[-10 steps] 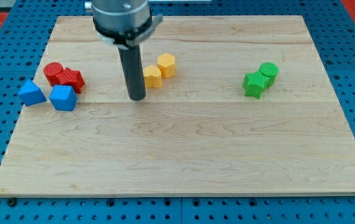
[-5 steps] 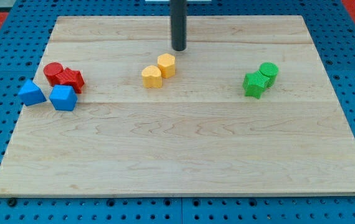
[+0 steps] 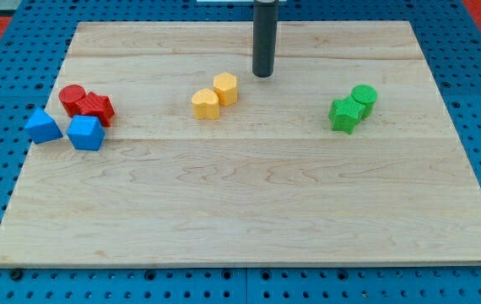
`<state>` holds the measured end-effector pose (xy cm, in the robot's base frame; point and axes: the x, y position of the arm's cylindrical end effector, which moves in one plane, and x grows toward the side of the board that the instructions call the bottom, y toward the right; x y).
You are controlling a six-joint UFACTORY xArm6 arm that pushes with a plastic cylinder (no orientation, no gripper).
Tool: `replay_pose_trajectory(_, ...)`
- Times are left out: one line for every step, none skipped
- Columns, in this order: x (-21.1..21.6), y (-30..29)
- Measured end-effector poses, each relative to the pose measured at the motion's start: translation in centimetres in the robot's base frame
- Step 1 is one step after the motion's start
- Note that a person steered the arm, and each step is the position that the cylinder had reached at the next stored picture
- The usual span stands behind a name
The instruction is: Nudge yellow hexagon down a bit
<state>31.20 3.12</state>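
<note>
The yellow hexagon [image 3: 225, 88] sits near the board's top middle. A second yellow block [image 3: 206, 104] touches it on its lower left. My tip [image 3: 262, 74] rests on the board just up and to the right of the yellow hexagon, with a small gap between them. The rod rises straight out of the view's top.
A red cylinder [image 3: 72, 97] and a red star-like block [image 3: 96, 107] sit at the left, with a blue triangle [image 3: 43, 126] and a blue block [image 3: 85, 133] below them. A green cylinder [image 3: 363, 97] and a green block [image 3: 343, 115] sit at the right. The wooden board [image 3: 249, 211] lies on a blue pegboard.
My tip went from the left of the yellow blocks up over them, and now stands to the upper right of the yellow hexagon. No block has moved.
</note>
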Motion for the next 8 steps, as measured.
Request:
replay_pose_trajectory(-0.3, 0.0)
replay_pose_trajectory(-0.5, 0.0)
replay_pose_trajectory(-1.9, 0.7)
replay_pose_trajectory(-2.4, 2.1)
replay_pose_trajectory(0.7, -2.5)
replay_pose_trajectory(0.8, -3.3)
replay_pose_trajectory(0.9, -6.6)
replay_pose_trajectory(1.7, -10.2)
